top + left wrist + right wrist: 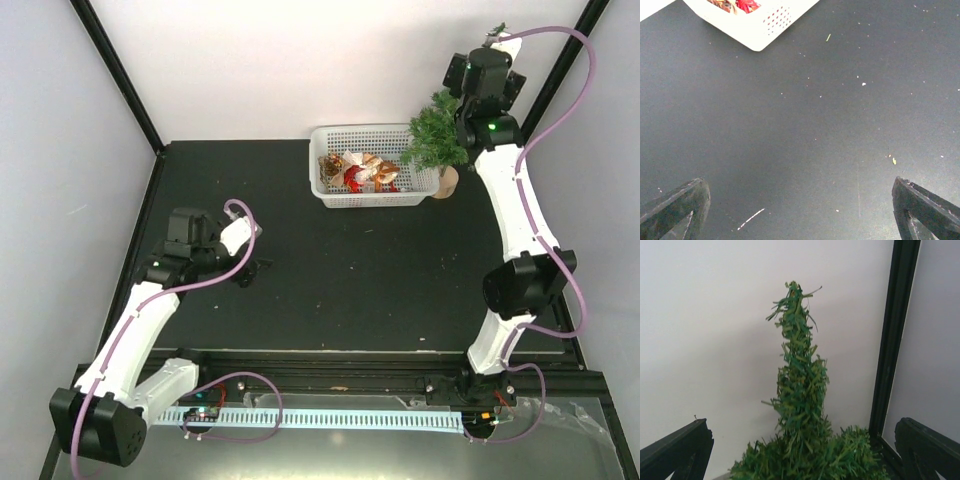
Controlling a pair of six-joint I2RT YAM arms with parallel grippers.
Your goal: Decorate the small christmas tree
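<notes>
The small christmas tree [435,135] stands on its tan wooden base [446,182] just right of the white basket [365,131]. Red and tan ornaments [362,172] lie in the basket. My right gripper [497,42] is high at the tree's thin pointed top, open. In the right wrist view [801,440] the tree top [799,380] rises between the wide-apart fingers, untouched. My left gripper [254,269] is open and empty, well above the black table at the left; in the left wrist view [800,200] only table lies between its fingers, and the basket's corner [760,32] shows at the top.
White walls close the back and sides. A black frame post [892,340] stands just right of the tree. The black table [350,270] stretches between the arms. A white cable track [330,418] runs along the near edge.
</notes>
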